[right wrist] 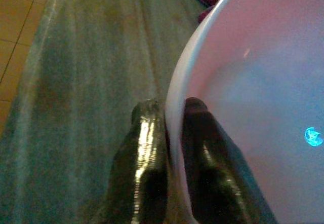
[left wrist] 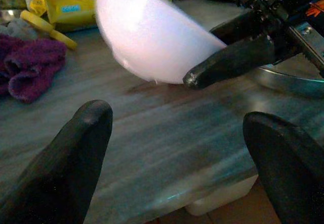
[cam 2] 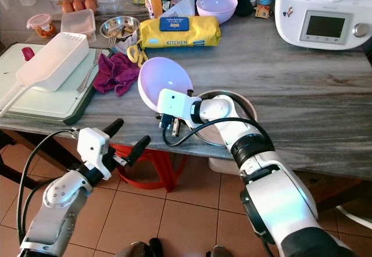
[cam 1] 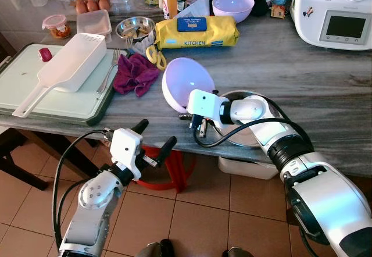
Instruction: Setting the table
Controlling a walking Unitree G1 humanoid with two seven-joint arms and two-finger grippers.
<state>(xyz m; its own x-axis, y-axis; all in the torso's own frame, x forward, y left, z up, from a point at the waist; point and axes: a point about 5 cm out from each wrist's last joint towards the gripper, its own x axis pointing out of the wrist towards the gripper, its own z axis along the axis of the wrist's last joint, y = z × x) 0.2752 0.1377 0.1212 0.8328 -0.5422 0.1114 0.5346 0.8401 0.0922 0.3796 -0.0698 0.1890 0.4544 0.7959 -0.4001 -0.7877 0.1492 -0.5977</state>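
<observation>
While rim-pinched, bowl (cam 1: pixel 185 84) near edge

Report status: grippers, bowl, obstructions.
Right gripper shut on lilac plastic bowl, tilted over table. Left gripper open, below. Steel bowl beside.

Clutter at the back of the bench (cam 1: pixel 325 77)
Yellow wipes pack (cam 1: pixel 196 32), purple cloth (cam 1: pixel 134 74), eggs (cam 1: pixel 91 3), white kitchen machine (cam 1: pixel 336 10).
</observation>
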